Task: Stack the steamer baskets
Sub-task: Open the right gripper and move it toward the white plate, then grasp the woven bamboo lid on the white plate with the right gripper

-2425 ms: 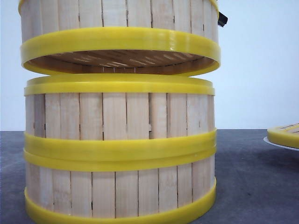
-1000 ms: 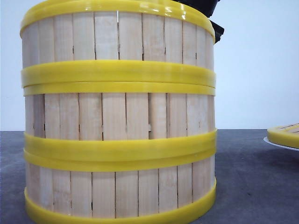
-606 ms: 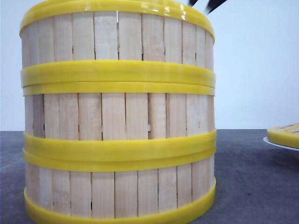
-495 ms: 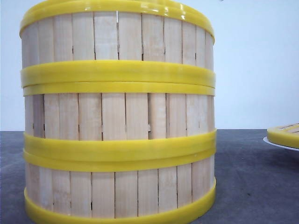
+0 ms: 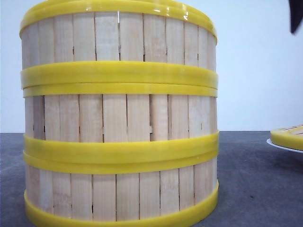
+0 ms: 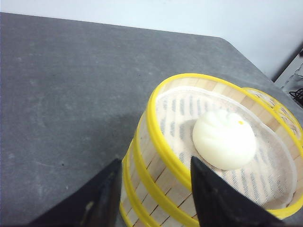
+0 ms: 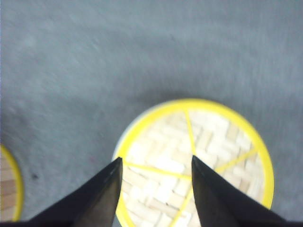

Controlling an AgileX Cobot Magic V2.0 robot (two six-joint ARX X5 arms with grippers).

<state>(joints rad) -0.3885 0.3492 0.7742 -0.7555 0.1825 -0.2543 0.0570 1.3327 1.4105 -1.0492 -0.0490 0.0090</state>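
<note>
- since a moment ago, when a dark pincer tip showed just above the rim of the top steamer basket (image 5: 118, 42), that tip has gone; only a dark sliver of the right arm (image 5: 296, 14) shows at the upper right corner of the front view.
- a little before that, the top basket hung in the air over the other two; now it sits flush, ring on ring, so the stack of steamer baskets (image 5: 120, 142) is three high and stands on the grey desk (image 5: 255, 179).
- you can judge the stacking as done, with nothing holding the stack.
- your left pincer (image 6: 154, 189) has its fingers apart and empty. it hovers just beside and above the stack's near rim, not touching it.
- from the left wrist view, you look down into the top basket, where a white bun (image 6: 223, 138) rests on a pale liner.
- your right pincer (image 7: 156, 189) is also apart and empty. it hangs over a woven lid (image 7: 199, 161) with yellow rim and spokes, which lies on a white plate (image 5: 279, 145), well apart from the stack, to its right.
- whether the lid belongs on the stack next, you cannot tell for sure.
</note>
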